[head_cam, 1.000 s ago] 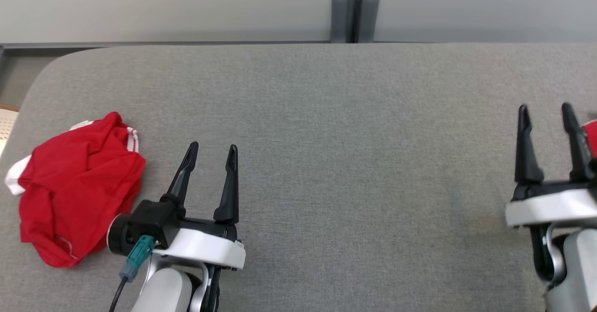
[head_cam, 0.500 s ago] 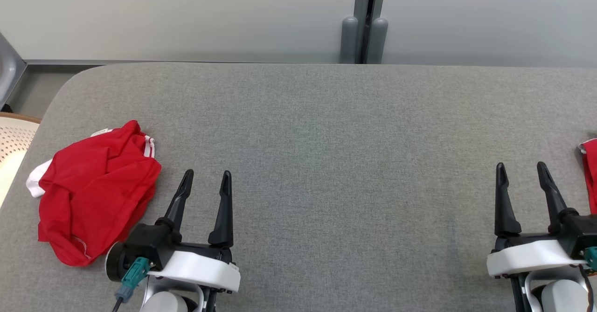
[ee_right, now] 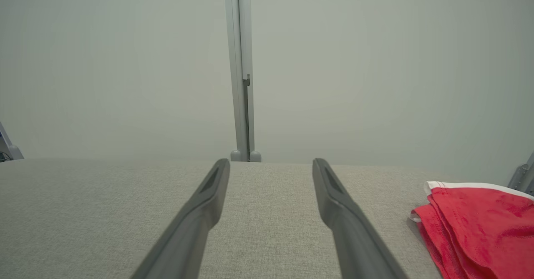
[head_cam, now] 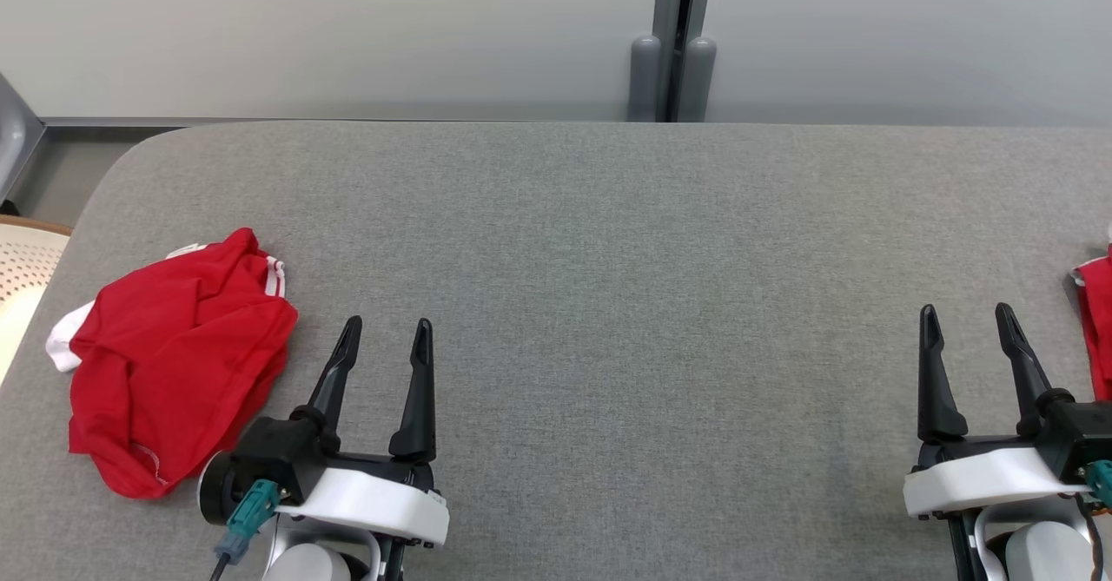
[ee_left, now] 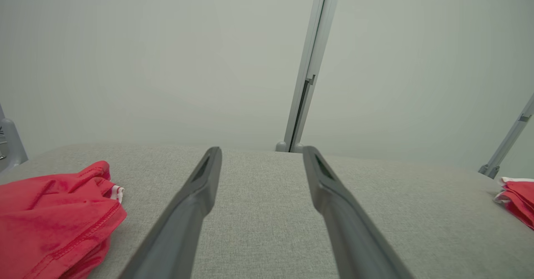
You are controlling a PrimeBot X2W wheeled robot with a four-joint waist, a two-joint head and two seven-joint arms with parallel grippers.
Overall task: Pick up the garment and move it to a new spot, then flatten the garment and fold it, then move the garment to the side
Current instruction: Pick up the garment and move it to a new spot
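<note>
The left gripper [head_cam: 387, 323] and right gripper [head_cam: 966, 309] both sit with fingers spread, holding nothing. The crumpled red garment [head_cam: 174, 355] lies at the left one's 10 o'clock, just beside it on the grey padded table [head_cam: 608, 260]. It looks best to reach across, drop onto 1 raised fold, pinch deep and lift clear.

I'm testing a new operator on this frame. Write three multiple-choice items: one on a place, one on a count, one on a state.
1. Where does the crumpled red garment lie?
A. mid-table
B. at the table's left, beside the left gripper
C. hanging off the far edge

2. How many red garments are on the table?
A. one
B. two
C. three

3. The left gripper is:
A. shut on cloth
B. shut, empty
C. open, empty

1 B: it lies left of the left gripper.
2 B: a second red garment lies at the right edge.
3 C: its fingers stand apart, nothing between.
</note>
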